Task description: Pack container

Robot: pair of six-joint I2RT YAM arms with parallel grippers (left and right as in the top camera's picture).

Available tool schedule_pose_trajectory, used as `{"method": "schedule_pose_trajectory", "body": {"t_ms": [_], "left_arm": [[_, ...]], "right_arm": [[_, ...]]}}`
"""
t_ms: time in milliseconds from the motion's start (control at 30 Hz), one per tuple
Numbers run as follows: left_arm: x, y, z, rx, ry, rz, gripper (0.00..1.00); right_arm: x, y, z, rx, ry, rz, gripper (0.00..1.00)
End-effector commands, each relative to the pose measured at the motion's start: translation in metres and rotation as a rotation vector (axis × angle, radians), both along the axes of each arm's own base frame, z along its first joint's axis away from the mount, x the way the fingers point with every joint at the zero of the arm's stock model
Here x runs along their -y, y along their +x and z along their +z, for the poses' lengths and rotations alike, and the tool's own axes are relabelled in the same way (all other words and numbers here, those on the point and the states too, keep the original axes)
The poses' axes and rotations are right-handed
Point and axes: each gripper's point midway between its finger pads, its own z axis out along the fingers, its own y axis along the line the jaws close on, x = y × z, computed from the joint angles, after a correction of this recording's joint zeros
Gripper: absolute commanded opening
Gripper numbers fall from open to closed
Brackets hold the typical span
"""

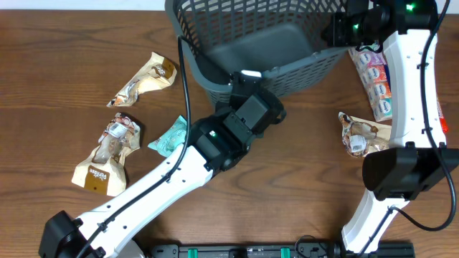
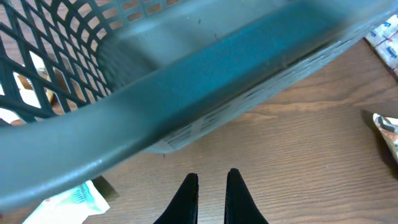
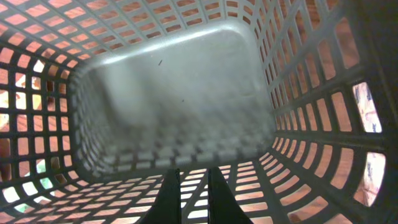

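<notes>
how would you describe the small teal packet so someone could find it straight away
Start at the big grey basket at the top of the wooden table, then drop down and left past its near corner. The teal packet lies on the wood, right beside the left arm. It is the only blue-green one; the bags to its left are brown and cream.

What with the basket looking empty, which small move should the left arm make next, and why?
Probably open the left pincer and swing it back to the teal packet beside its arm: the container holds nothing, and that shut pincer is empty by its rim.
</notes>
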Motion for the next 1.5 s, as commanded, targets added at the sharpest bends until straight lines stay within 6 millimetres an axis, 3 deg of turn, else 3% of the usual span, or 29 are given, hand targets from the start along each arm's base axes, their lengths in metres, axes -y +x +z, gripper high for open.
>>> {"method": "schedule_pose_trajectory", "body": {"t_ms": [0,633,1033,1467], "left_arm": [[-0.003,0.007,0.011,0.033,0.007,0.008,0.06],[-0.047,0.041,0.014,0.052,0.041,0.099,0.06],[-0.051,0.048,0.018,0.075,0.053,0.090,0.06],[-0.069,0.059,0.018,0.077,0.056,0.137,0.06]], "right_arm": [[0.001,-0.005,-0.004,-0.021,-0.025,0.004,0.01],[-0.002,-0.026,-0.014,-0.118,-0.025,0.013,0.01],[-0.002,-0.039,-0.019,-0.174,-0.026,0.015,0.01],[0.006,-0.053,-0.026,-0.240,-0.069,-0.004,0.01]]}}
